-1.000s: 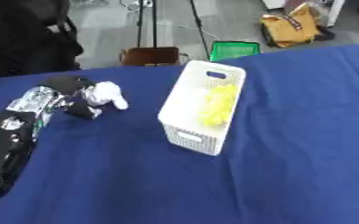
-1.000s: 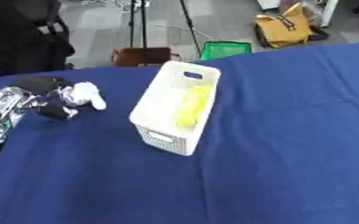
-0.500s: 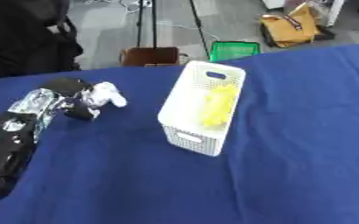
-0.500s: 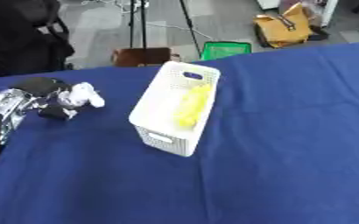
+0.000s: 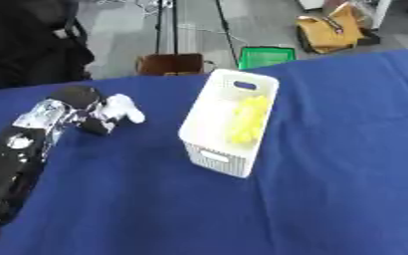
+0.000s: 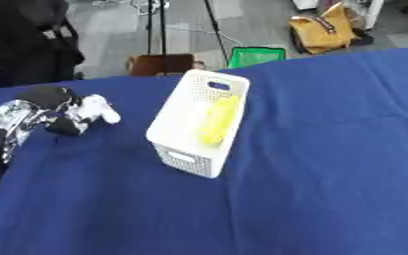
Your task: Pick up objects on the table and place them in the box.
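A white perforated box [image 5: 209, 134] stands on the blue table, a little left of centre, with a yellow object [image 5: 246, 121] lying inside it. At the far left my left hand [image 5: 78, 107] is empty, its white fingers sticking out to the right, above the cloth. The silver and black left arm [image 5: 16, 154] runs down the left edge. My right hand shows in neither view.
The blue tablecloth [image 5: 329, 189] spreads wide to the right and front of the box. Beyond the far table edge are a brown box [image 5: 169, 63], a green crate [image 5: 264, 56], a tan bag [image 5: 329, 31] and tripod legs on the grey floor.
My left hand has stayed at about the same spot; the picture has shifted only slightly.
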You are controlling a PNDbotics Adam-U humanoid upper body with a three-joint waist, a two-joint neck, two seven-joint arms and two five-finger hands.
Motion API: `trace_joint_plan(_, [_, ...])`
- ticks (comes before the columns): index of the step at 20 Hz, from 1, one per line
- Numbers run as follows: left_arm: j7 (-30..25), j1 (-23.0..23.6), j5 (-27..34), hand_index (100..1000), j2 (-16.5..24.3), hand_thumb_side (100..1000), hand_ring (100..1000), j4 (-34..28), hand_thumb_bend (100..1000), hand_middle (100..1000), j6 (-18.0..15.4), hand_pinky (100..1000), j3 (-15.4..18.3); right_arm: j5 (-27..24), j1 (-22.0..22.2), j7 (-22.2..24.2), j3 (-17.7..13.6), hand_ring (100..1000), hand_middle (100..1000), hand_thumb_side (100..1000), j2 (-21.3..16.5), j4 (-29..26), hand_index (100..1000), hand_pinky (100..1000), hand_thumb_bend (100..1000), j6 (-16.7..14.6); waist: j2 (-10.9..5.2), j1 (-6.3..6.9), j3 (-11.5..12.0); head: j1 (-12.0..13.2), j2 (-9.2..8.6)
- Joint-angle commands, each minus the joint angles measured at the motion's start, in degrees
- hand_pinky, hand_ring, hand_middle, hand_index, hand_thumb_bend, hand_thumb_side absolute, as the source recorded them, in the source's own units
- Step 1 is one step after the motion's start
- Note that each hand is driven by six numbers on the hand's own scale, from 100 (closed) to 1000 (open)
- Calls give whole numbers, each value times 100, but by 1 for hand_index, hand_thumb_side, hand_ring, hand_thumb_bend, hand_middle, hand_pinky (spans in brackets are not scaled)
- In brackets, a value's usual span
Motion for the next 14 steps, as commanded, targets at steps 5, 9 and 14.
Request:
trace_joint_plan(5, [64,-76,-162,782,46,666,696,47,259,707,-33,639,33,-32,-90,-119,-47,753,638,817,-145,-93,735,769,100,-127,-76,-16,-20,25,-84])
trace_joint_plan(9, [-114,-64,-119,902,15,734,766,113,397,792,-111,694,54,-32,-96,-119,-55,753,638,817,-146,-93,733,769,100,-127,-63,-14,-30,23,-93])
trace_joint_plan(14, [-344,-84,-68,884,-7,722,759,102,399,780,-128,692,56,-37,-105,-119,-59,753,638,815,-153,-93,732,769,100,-132,-48,-2,-50,35,-120])
